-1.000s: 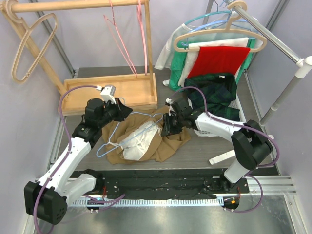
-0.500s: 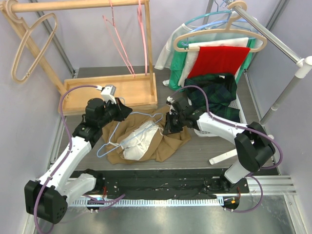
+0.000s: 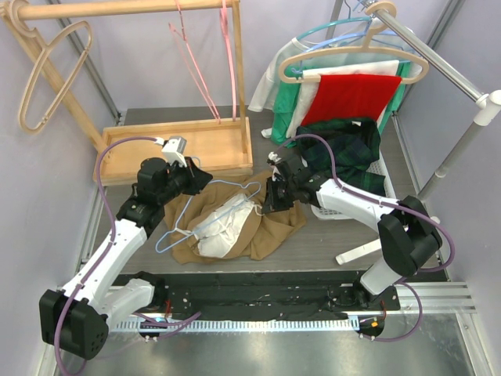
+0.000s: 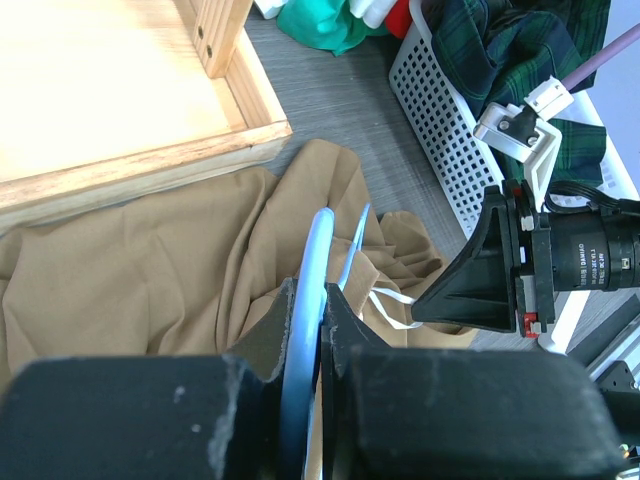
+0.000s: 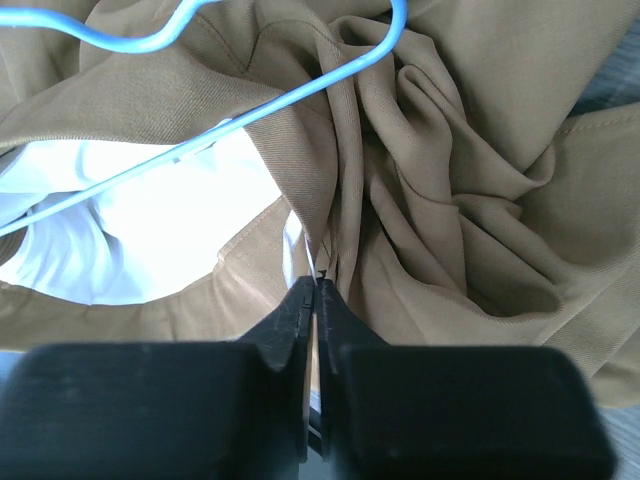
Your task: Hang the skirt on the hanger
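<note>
The tan skirt (image 3: 274,231) lies crumpled on the table with its white lining (image 3: 223,223) turned up. A blue wire hanger (image 4: 315,250) lies across it, and my left gripper (image 4: 308,290) is shut on that wire near the skirt's far left edge (image 3: 205,178). My right gripper (image 5: 315,285) is shut on a white ribbon loop at the skirt's waistband, on the garment's right side (image 3: 266,205). In the right wrist view the hanger (image 5: 300,95) crosses above the jaws, over the lining (image 5: 170,210).
A wooden rack base (image 3: 196,149) sits just behind the skirt, with pink hangers (image 3: 207,70) and a beige hanger (image 3: 47,78) on the rack. A white basket (image 3: 368,184) with a dark plaid garment (image 3: 344,149) stands at the right under a rail of hung clothes (image 3: 352,86).
My right gripper has closed on the skirt's white ribbon loop and drawn slightly away from the near edge. The left arm and the hanger have stayed put.
</note>
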### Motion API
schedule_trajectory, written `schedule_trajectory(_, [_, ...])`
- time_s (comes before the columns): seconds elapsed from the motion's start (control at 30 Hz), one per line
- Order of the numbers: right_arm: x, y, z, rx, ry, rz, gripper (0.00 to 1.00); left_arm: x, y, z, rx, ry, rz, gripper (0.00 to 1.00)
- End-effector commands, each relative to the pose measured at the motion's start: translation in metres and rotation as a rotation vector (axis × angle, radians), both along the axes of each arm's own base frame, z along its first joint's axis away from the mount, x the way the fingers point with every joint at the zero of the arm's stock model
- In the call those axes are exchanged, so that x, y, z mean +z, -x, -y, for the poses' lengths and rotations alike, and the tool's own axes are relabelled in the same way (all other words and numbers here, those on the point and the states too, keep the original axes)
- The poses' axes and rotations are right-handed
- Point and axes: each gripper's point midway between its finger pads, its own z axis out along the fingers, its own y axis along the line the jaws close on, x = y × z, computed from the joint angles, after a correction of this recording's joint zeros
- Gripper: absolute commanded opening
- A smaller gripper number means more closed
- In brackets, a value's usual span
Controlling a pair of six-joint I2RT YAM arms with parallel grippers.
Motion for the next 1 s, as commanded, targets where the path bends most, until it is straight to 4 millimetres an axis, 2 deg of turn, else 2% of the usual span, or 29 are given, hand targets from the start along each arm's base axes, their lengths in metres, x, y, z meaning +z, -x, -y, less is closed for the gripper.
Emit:
schedule_trajectory(0.0, [0.027,-0.009,-0.008,0.009,-0.049,0.071,0.01,0.026,-0.007,-0.001,0.005,0.014,0.086,0.00])
schedule_trajectory(0.2, [0.034,-0.009,-0.006,0.004,-0.065,0.081,0.01,0.027,-0.006,-0.002,0.009,0.016,0.086,0.00])
schedule_trajectory(0.3, [0.041,-0.019,0.004,-0.061,-0.080,0.084,0.01,0.028,-0.002,0.000,-0.007,0.022,0.090,0.00])
schedule_trajectory(0.43, [0.051,-0.043,0.025,-0.166,-0.160,0.055,0.01,0.034,0.005,0.003,-0.054,0.016,0.115,0.00])
schedule_trajectory(0.63, [0.055,-0.056,0.022,-0.155,-0.212,0.017,0.01,0.039,0.021,0.017,-0.175,0.033,0.138,0.00])
schedule_trajectory(0.83, [0.061,-0.062,0.019,-0.152,-0.276,0.003,0.01,0.042,0.031,0.017,-0.195,0.041,0.156,0.00])
schedule_trajectory(0.97, [0.058,-0.061,0.020,-0.141,-0.294,-0.021,0.01,0.046,0.037,0.020,-0.225,0.055,0.163,0.00])
